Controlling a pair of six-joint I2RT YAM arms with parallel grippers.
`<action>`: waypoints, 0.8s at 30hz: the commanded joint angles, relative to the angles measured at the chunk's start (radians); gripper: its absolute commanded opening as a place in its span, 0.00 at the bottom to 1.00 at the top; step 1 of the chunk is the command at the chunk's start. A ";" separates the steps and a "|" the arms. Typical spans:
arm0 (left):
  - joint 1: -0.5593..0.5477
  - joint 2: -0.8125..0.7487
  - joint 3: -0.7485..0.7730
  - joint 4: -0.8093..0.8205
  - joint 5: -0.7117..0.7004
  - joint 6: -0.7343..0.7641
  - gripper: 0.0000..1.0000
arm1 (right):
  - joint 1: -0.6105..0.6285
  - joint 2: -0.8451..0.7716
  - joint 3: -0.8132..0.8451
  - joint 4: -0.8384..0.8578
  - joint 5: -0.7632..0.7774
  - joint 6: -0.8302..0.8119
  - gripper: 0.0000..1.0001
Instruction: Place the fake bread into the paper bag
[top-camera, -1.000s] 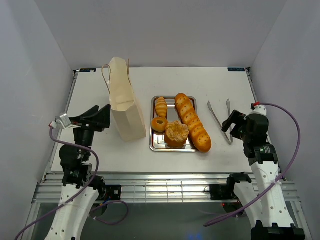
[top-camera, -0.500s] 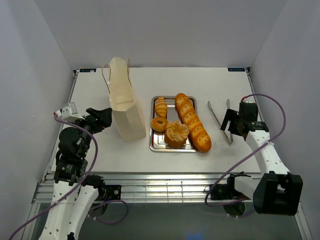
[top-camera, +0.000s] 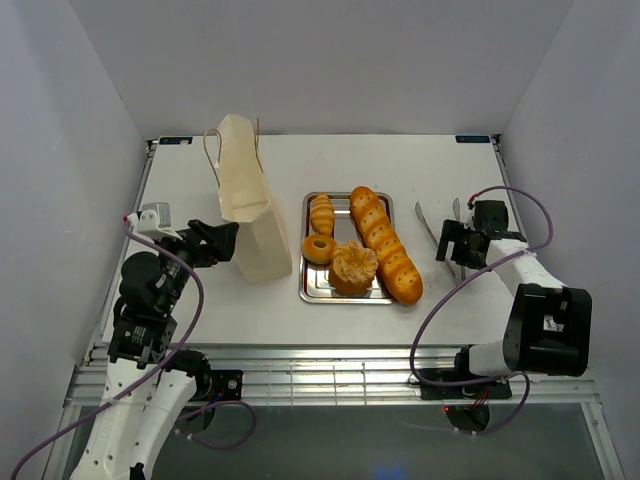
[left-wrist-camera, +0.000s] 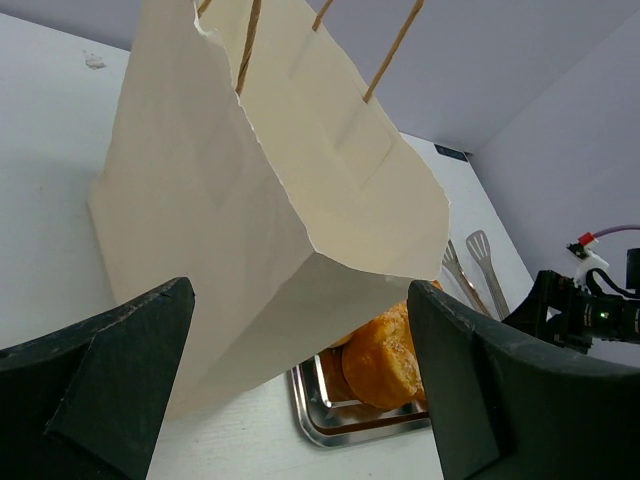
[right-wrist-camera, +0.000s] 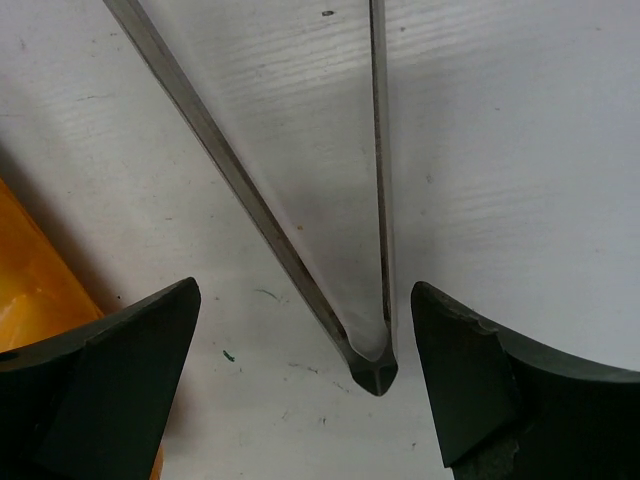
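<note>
Both sets of jaws gape wide, holding nothing.
The left gripper (top-camera: 224, 242) faces the tall cream paper bag (top-camera: 250, 215), likely to steady it; the right gripper (top-camera: 450, 244) hangs over the hinge of the silver metal tongs (right-wrist-camera: 372, 366).

Bright, even overhead light is flooding the white counter (top-camera: 330, 170). The tall cream paper bag (top-camera: 248, 215) is casting only a faint, soft shadow. Small highlights are glinting on the glossy golden-orange fake bread (top-camera: 383, 243). Everything is looking sharp.

Top external: high behind the arm bases, looking down on the whole desk (top-camera: 400, 160).
Left wrist: low, close, facing the paper bag (left-wrist-camera: 250, 230).
Right wrist: slanting down, tight on the tongs (right-wrist-camera: 372, 372).
Shared: paper bag and tongs also appear overhead.
</note>
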 joint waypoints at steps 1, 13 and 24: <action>-0.014 0.011 0.040 0.014 0.032 0.026 0.98 | -0.005 0.062 0.012 0.093 -0.079 -0.045 0.93; -0.026 0.008 0.063 -0.001 0.022 0.014 0.98 | 0.025 0.130 -0.142 0.420 -0.141 0.127 0.78; -0.024 -0.003 0.051 0.011 0.035 -0.027 0.98 | 0.102 0.258 -0.062 0.445 -0.034 0.185 0.78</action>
